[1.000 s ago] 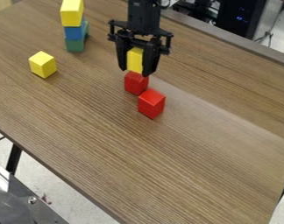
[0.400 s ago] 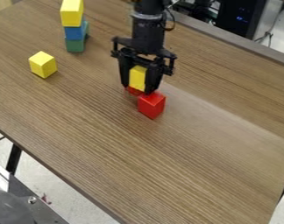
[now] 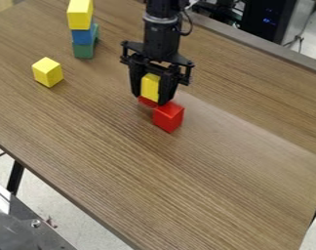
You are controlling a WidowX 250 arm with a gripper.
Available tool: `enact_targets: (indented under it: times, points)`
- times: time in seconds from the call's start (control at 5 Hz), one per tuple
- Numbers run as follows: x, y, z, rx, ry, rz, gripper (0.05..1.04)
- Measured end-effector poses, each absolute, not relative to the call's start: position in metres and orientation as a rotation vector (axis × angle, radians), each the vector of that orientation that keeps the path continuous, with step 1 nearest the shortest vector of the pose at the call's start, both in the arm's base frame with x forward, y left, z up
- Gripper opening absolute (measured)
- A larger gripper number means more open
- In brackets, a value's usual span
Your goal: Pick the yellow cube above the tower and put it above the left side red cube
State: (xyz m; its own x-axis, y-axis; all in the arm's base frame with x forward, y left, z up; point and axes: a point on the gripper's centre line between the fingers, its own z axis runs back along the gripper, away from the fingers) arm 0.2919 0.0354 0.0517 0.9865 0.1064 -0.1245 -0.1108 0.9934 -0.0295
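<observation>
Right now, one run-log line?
gripper shut on yellow cube | over left red cube | release pending

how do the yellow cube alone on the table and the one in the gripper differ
The lone cube rests directly on the table; the held cube is over the farther red cube. The lone cube shows its top and two sides, while the gripper partly hides the held cube. Both are yellow.
</observation>
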Motion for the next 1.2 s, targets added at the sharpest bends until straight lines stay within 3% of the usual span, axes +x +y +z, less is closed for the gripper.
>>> enact_targets:
  times: [0.8,1.2]
  points:
    - [0.3,0.047,0.058,-0.017,0.06,0.112,0.588]
    - [0.301,0.053,0.053,-0.014,0.076,0.126,0.588]
